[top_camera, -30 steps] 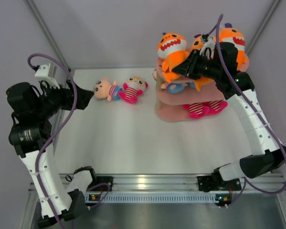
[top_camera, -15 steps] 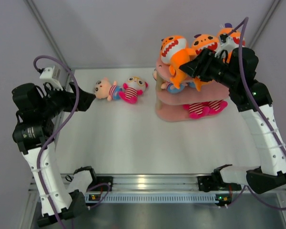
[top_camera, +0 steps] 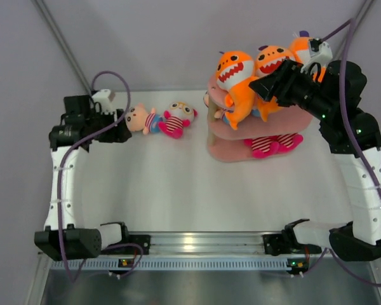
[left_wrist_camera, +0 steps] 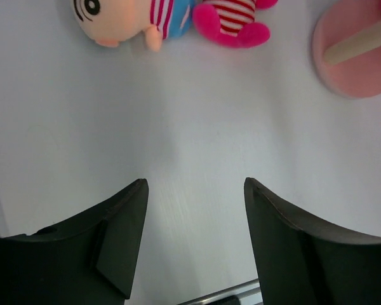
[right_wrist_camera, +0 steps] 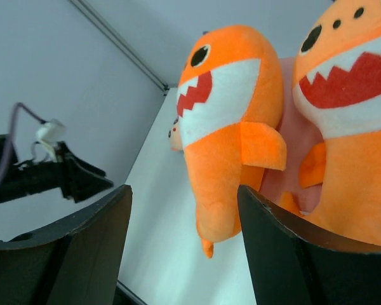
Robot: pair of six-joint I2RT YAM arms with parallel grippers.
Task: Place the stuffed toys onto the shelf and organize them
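Observation:
Three orange shark plushes (top_camera: 235, 70) (top_camera: 273, 60) (top_camera: 303, 47) stand in a row on the top board of the pink shelf (top_camera: 232, 151). A blue doll (top_camera: 232, 116) lies on its middle board and two pink-striped dolls (top_camera: 270, 145) on its bottom board. Two more dolls lie on the table, one blue-striped (top_camera: 143, 119) (left_wrist_camera: 114, 19) and one pink-striped (top_camera: 178, 119) (left_wrist_camera: 232, 19). My left gripper (top_camera: 126, 126) (left_wrist_camera: 195, 183) is open just left of the blue-striped doll's head. My right gripper (top_camera: 259, 86) (right_wrist_camera: 184, 189) is open just in front of the leftmost shark (right_wrist_camera: 232, 121), apart from it.
The shelf's bottom board (left_wrist_camera: 352, 60) and a wooden post (left_wrist_camera: 359, 44) show at the upper right of the left wrist view. An enclosure wall runs behind the table, and a metal rail (top_camera: 203, 244) runs along the near edge.
My right gripper has opened, let go of the leftmost shark and drawn back up to the right. My left arm has swung toward the blue-striped doll, its jaws a little narrower.

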